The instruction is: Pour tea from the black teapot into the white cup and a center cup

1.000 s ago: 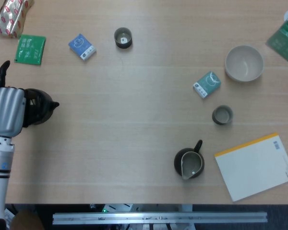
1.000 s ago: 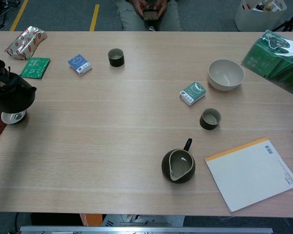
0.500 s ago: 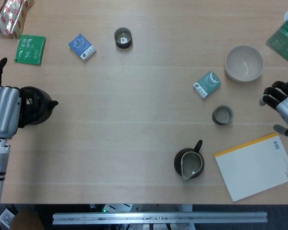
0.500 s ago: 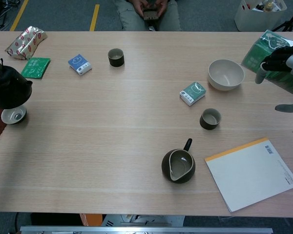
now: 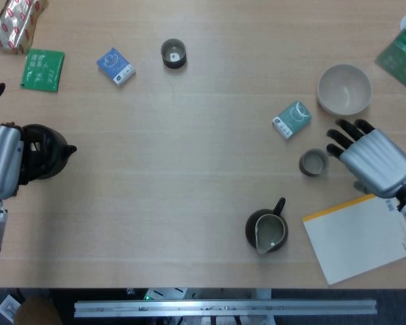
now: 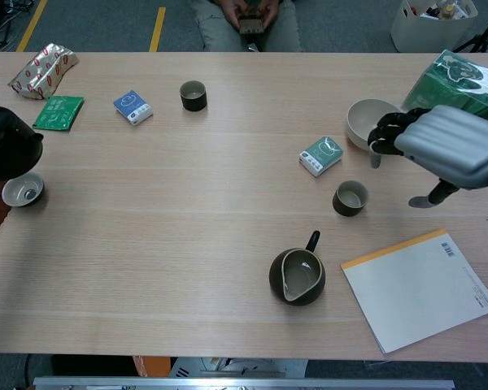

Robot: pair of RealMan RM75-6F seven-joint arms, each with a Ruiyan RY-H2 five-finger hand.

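Observation:
My left hand grips the black teapot at the table's far left edge, spout pointing right. In the chest view the teapot hangs just above and behind the small white cup; the head view hides that cup. My right hand hovers with its fingers spread and nothing in it, just right of a dark cup. In the chest view the right hand sits above and to the right of that dark cup. Another dark cup stands at the far middle.
A dark pitcher stands near the front, and a yellow-edged notepad lies at front right. A white bowl, teal box and green pack sit right. A blue box, green packet and foil bag lie far left.
My right hand came in from the right edge and moved left to beside the dark cup. The left hand raised the teapot slightly, showing a little more of the white cup in the chest view.

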